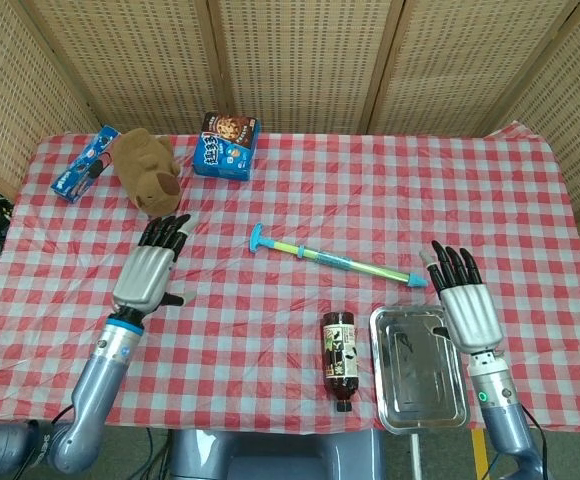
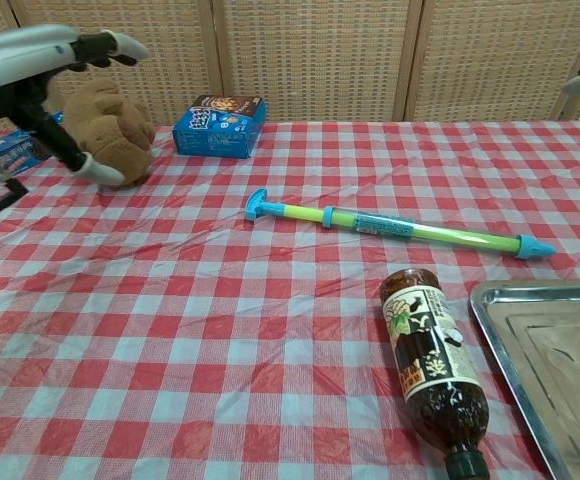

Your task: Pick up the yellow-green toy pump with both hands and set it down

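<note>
Yellow-green along its barrel and blue at both tips, the toy pump (image 1: 335, 260) lies flat on the checked tablecloth (image 1: 370, 190), held by nobody, which reads as the set-down part of the task being done.

Furthest left, the left hand (image 1: 148, 275) hovers palm down above the cloth with its fingers (image 1: 165, 232) straight and apart, nothing in them. The pump's T-shaped blue handle (image 1: 257, 238) sits to the right of those fingertips, well apart from them, with bare cloth between. Beyond the fingertips, toward the screen, are a brown plush toy (image 1: 147, 170), a blue snack packet (image 1: 82, 165) and a blue cookie box (image 1: 226, 144).

Moving right, the pump runs slantwise, its handle end farther from the robot and its nozzle end (image 1: 417, 279) nearer. A brown bottle (image 1: 339, 358) lies on its side just on the robot's side of the barrel, next to a metal tray (image 1: 417, 400).

At the right, the right hand (image 1: 467, 310) is likewise flat, fingers (image 1: 454, 262) spread and empty. The nozzle lies just left of those fingertips, near but not touching. Both hands look placed to stand clear of the toy rather than to grasp it.
</note>
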